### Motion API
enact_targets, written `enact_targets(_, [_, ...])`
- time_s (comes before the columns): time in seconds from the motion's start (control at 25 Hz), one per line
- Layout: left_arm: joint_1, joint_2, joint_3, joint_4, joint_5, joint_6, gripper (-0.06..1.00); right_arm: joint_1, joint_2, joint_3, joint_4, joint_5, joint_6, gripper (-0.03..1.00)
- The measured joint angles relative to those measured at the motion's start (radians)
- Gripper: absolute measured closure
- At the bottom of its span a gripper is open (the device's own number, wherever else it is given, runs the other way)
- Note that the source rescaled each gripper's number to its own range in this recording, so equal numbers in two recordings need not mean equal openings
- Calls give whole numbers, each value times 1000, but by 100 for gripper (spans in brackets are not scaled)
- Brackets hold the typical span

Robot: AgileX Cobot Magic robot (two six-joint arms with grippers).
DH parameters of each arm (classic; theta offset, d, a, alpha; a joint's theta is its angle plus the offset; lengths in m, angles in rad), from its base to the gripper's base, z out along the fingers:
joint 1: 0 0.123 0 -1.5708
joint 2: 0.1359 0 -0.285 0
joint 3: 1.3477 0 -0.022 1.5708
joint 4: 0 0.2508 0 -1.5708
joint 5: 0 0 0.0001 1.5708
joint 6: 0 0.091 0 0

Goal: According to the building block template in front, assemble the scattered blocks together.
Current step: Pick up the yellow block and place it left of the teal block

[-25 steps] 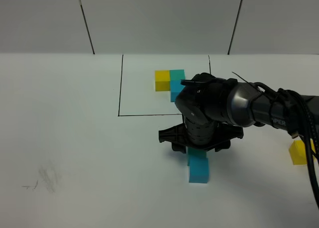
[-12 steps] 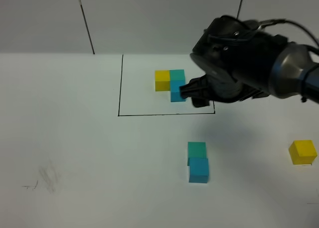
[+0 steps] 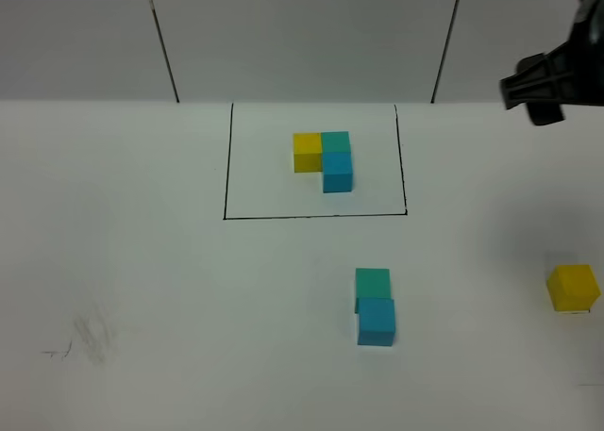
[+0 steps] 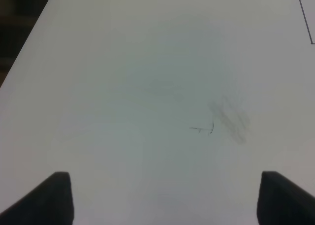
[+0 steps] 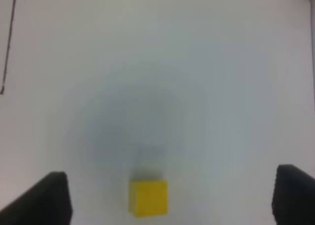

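The building block template [image 3: 322,159] is a yellow, teal and blue L inside a thin black rectangle [image 3: 226,167] at the back of the table. In front of it a teal block [image 3: 372,283] touches a blue block [image 3: 376,322]. The yellow block [image 3: 573,288] lies alone at the far right, also seen as the yellow block [image 5: 148,197] in the right wrist view. My right gripper [image 5: 171,199] hangs open high above it, holding nothing; its dark body [image 3: 538,84] shows at the upper right. My left gripper [image 4: 167,200] is open over bare table.
A grey scuff mark [image 4: 229,119] lies on the white table under the left gripper, and the same scuff mark [image 3: 90,337] shows at the front left. The table's left edge [image 4: 29,43] borders a dark area.
The right gripper opened off the teal and blue pair, rose, and swung back and to the right, ending above the yellow block. The pair stayed put. The left arm's view gives no sign of movement.
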Motion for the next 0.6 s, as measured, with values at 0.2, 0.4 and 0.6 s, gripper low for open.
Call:
enact_targets(0.2, [0, 0, 0, 0, 0, 0, 14, -130, -122, 4, 187, 3, -166, 51])
enact_targets(0.4, [0, 0, 0, 0, 0, 0, 14, -249, -271, 71, 358, 5, -341, 60])
enact_targets(0.6, [0, 0, 0, 0, 0, 0, 14, -387, -393, 201, 374, 6, -369, 62])
